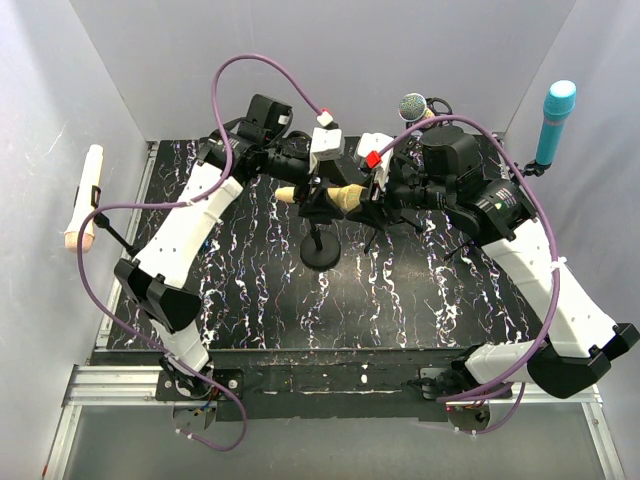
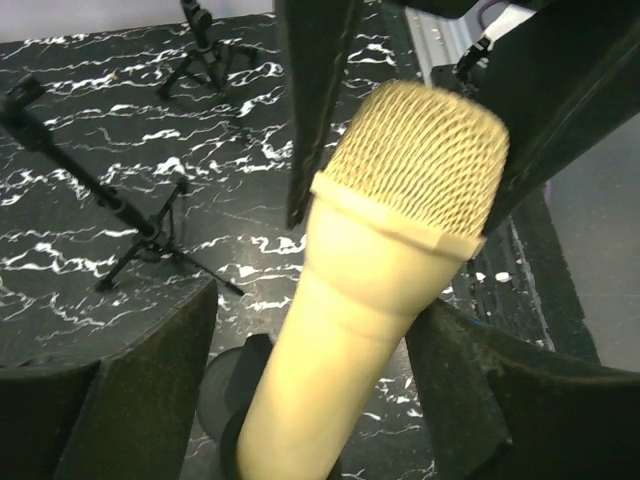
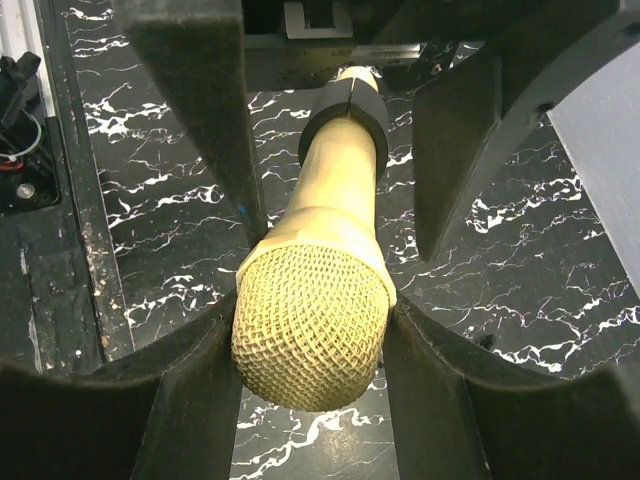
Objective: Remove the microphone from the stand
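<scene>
- Centrally on the black marbled desk (image 1: 250, 300), the left arm (image 1: 190, 230) and right arm (image 1: 540, 270) reach in from the near edge and meet over the middle.
- Round-footed stand (image 1: 320, 250) is upright at the desk's centre, its clip around the tail of the cream microphone (image 3: 335, 190).
- That microphone lies roughly level in the clip, mesh head to the right.
- Right fingers (image 3: 150, 400) press both sides of the mesh head, holding it.
- Left fingers (image 2: 120, 400) straddle the handle, spread wide, with gaps on either side.
</scene>
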